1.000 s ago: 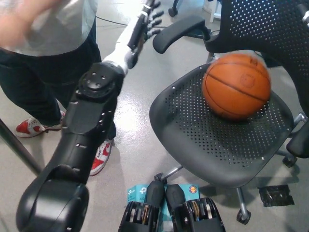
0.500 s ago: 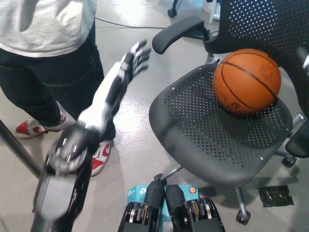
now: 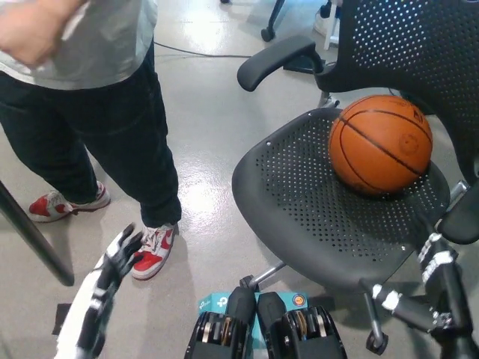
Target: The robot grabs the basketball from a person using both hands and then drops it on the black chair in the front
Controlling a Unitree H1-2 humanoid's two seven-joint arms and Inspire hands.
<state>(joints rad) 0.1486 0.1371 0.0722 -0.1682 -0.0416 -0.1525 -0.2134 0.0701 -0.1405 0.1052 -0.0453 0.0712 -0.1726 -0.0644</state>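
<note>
The orange basketball (image 3: 380,144) rests on the perforated seat of the black office chair (image 3: 299,202), against the backrest, with no hand on it. My white left hand (image 3: 116,260) hangs low at the lower left, fingers apart and holding nothing, near the person's red shoe (image 3: 153,249). My black right hand (image 3: 419,292) shows at the lower right, below the seat's front right edge. Its fingers are spread and nothing is in them. The person (image 3: 97,97), in a grey shirt and dark trousers, stands at the upper left with a blurred hand (image 3: 30,30) raised.
The chair's left armrest (image 3: 277,58) juts toward the person. A dark slanted pole (image 3: 34,235) crosses the left edge. A teal box (image 3: 213,303) lies on the floor at the bottom. A cable (image 3: 202,51) runs along the grey floor behind.
My left arm has dropped from raised beside the chair to the lower left corner. My right hand has come into view at the lower right. The ball has settled against the backrest.
</note>
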